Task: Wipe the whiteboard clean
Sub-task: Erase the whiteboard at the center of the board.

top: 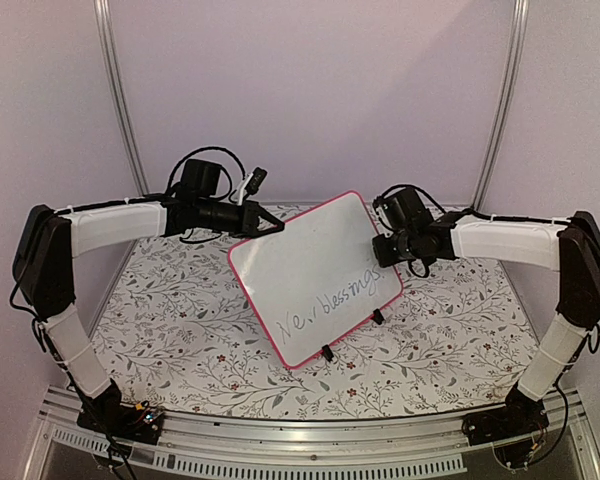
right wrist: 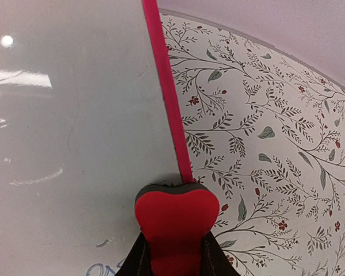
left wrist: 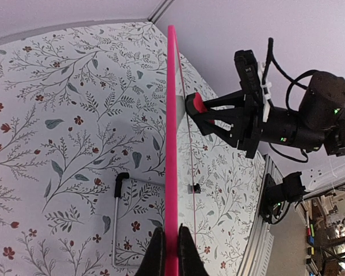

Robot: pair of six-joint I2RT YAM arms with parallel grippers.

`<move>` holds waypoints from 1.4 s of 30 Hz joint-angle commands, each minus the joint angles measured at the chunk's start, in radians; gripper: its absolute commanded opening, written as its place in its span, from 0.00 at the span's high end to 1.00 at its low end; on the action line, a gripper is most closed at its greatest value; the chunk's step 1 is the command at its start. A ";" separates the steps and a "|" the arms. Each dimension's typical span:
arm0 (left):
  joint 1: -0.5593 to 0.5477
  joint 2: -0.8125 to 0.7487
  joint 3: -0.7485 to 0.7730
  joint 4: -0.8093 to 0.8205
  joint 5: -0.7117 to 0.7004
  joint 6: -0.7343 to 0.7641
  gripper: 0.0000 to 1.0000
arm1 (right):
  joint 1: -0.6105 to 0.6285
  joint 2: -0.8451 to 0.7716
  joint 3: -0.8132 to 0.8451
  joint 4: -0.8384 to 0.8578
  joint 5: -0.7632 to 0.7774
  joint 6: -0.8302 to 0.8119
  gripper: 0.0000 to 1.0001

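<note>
Whiteboard (top: 315,270) stands propped mid-frame on tabletop (top: 180,330), writing (top: 330,305) lower right. Left fingers (left wrist: 156,256) pinch its pink rim, presumably steadying it; right fingers (right wrist: 139,261) clamp red eraser (right wrist: 175,221) against its face.

Whiteboard propped across the middle of the bench, held at two edges

The whiteboard (top: 315,280) blocks the middle of the bench (top: 170,320). The left arm's fingers (left wrist: 156,259) pinch its upper left edge, and the eraser (right wrist: 173,215) in the right arm's fingers (right wrist: 139,261) sits against its right edge. Behind the whiteboard a wire stand (left wrist: 116,224) takes up bench room. To its left, right and front, the bench is open.
</note>
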 commanded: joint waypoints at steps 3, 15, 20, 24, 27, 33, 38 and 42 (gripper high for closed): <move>-0.020 0.005 0.000 -0.003 -0.021 0.052 1.00 | -0.003 -0.017 -0.047 -0.036 -0.053 0.020 1.00; -0.019 0.004 0.000 -0.003 -0.021 0.053 1.00 | 0.012 -0.042 -0.095 -0.040 -0.062 0.040 1.00; -0.018 0.006 0.000 -0.003 -0.022 0.053 1.00 | 0.014 -0.065 -0.089 -0.058 -0.045 0.040 1.00; -0.020 0.007 -0.001 -0.003 -0.022 0.052 1.00 | 0.023 -0.101 -0.054 -0.070 -0.041 0.037 1.00; -0.021 0.007 0.001 -0.003 -0.023 0.051 1.00 | 0.044 -0.114 -0.009 -0.080 -0.038 0.032 1.00; -0.021 0.006 -0.001 -0.003 -0.023 0.053 1.00 | 0.097 -0.067 0.062 -0.099 -0.010 0.023 1.00; -0.021 0.001 0.001 -0.003 -0.023 0.053 1.00 | 0.106 -0.025 0.064 -0.103 0.002 0.022 1.00; -0.019 0.001 0.000 -0.004 -0.021 0.052 1.00 | 0.106 -0.003 0.040 -0.112 0.022 0.017 1.00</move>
